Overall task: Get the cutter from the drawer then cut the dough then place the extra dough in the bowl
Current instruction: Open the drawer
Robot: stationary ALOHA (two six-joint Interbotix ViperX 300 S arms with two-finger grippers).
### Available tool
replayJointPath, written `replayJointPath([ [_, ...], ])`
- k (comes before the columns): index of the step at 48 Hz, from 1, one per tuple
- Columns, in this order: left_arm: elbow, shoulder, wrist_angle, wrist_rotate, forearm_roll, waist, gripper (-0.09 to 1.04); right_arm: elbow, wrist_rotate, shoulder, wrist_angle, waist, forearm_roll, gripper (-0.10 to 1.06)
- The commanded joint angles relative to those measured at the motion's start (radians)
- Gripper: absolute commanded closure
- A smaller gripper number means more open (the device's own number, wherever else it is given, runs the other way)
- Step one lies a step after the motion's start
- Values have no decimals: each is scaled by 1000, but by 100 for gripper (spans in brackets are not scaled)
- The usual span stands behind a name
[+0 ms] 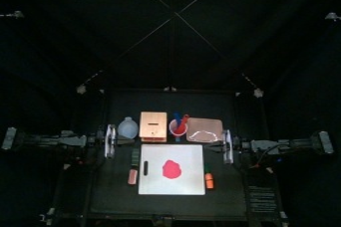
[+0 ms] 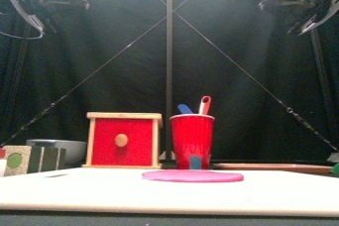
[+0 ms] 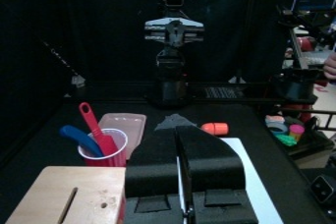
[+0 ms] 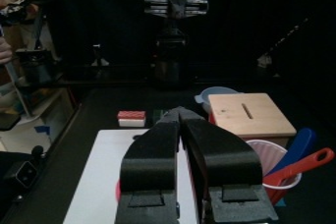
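Observation:
A flat red dough disc (image 1: 170, 167) lies on the white cutting board (image 1: 190, 153) in the middle of the table. Behind the board stands the pale wooden box (image 1: 154, 126); its red drawer front (image 2: 123, 141) is closed. The blue-grey bowl (image 1: 128, 127) sits left of the box. No cutter shows in any view. My left gripper (image 1: 110, 141) hangs shut at the board's left, above the table, holding nothing. Level with it on the right is my right gripper (image 1: 228, 146), also shut and holding nothing. The two grippers face each other across the board.
A red cup (image 1: 178, 126) with a blue and a red toy knife stands right of the box, and the pink tray (image 1: 204, 129) lies beside it. One small toy food (image 1: 134, 176) lies at the board's left edge, an orange one (image 1: 209, 180) at its right.

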State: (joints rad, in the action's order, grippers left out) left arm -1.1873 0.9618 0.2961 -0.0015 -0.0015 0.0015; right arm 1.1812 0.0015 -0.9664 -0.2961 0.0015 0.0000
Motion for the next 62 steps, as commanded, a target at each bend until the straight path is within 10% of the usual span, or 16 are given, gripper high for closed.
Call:
replayJointPath([
  [1,25,-84,25,-15,-98,-2,102,-23,3,34,-3,-20,-2,97],
  [17,21,-272,288,-74,-474,-74,95,-222,-8,337,-8,-104,-15,93],
  [34,29,-506,535,-112,-853,-301,95,-646,3,767,204,-175,-173,93],
  [53,195,-833,620,-118,-1200,-374,94,-1023,-21,1081,603,-230,-150,93],
  [62,193,-876,620,-146,-1229,-374,94,-1178,-124,1215,769,-233,-74,93],
])
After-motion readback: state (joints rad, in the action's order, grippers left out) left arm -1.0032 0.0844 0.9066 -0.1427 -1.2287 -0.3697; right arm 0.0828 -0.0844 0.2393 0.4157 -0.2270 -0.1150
